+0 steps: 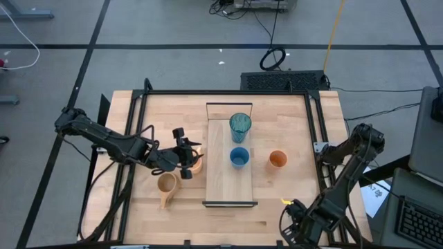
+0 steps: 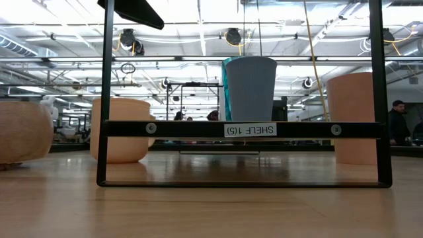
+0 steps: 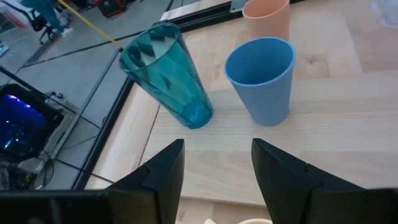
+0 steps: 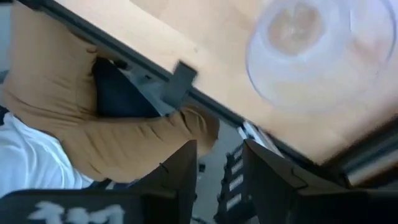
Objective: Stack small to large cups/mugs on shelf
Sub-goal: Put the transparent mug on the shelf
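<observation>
- The left gripper [image 1: 185, 153] hangs well above the orange mug [image 1: 196, 162], beside the left edge of the shelf [image 1: 219, 188]; its fingers [image 3: 163, 174] stand parted with nothing between them
- The right gripper [image 4: 219, 163] is over the table right of centre, just inside the near edge; its fingers show a gap with nothing held, though the view there is smeared and I would not swear to how wide they stand
- Risk: the tiny clear glass [image 4: 311, 53] appears to sit close to the table's edge near the right gripper, so a careless approach could nudge it off
- Risk: the teal tumbler [image 1: 240, 127] is tall and narrow at the base, so a bump from an arm crossing the shelf could topple it into the blue cup [image 1: 239, 157], which stands just in front of it
- Risk: the left fingers could catch the orange mug's rim or handle and tip it against the shelf
- Both the tumbler and the blue cup stand upright on the shelf; the orange cup [image 1: 277, 159] stands on the table right of it, the tan mug [image 1: 166, 185] left of it, near the orange mug
- The tumbler is translucent and faceted; the blue cup is plain, matte and tapered
</observation>
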Robot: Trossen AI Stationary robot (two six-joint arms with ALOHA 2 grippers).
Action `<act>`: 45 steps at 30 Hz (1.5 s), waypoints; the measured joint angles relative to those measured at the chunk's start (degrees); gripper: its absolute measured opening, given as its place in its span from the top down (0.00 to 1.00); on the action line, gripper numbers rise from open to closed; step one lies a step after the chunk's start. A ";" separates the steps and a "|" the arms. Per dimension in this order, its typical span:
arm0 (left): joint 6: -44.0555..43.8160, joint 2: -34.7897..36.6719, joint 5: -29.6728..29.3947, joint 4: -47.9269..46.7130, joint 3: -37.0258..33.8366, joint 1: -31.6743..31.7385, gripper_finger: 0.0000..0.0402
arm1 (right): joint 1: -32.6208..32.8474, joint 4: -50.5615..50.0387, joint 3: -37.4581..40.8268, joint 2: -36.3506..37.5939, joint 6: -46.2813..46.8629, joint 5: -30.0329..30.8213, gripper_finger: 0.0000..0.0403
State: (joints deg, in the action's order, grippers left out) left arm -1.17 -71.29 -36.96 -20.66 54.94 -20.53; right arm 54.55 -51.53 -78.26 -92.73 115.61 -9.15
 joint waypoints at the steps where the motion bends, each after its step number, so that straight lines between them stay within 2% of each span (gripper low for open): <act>1: 0.01 0.00 0.11 -0.05 0.00 0.00 0.53 | -0.25 -0.10 0.00 0.00 -0.61 0.87 0.71; 4: 0.60 0.00 1.12 -0.07 0.00 0.00 0.53 | -0.69 -1.59 0.00 0.00 -3.19 3.26 0.71; 15: 0.63 0.00 1.15 -0.16 0.00 0.00 0.53 | -1.23 -6.07 0.00 0.00 -7.71 3.55 0.71; 20: 0.59 0.02 1.15 -0.14 0.00 0.00 0.53 | -1.23 -6.20 0.02 0.00 -8.54 6.35 0.71; 30: 0.42 0.00 1.15 -0.14 0.00 0.00 0.53 | -2.69 0.88 5.73 0.02 -10.28 6.16 0.71; 45: 0.24 0.01 1.12 -0.14 0.00 0.00 0.53 | -3.22 1.16 7.02 0.00 -12.42 5.92 0.71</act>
State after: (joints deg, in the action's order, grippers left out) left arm -0.93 -71.28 -35.83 -20.80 54.94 -20.53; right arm 51.33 -50.37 -71.24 -92.73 103.20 -3.22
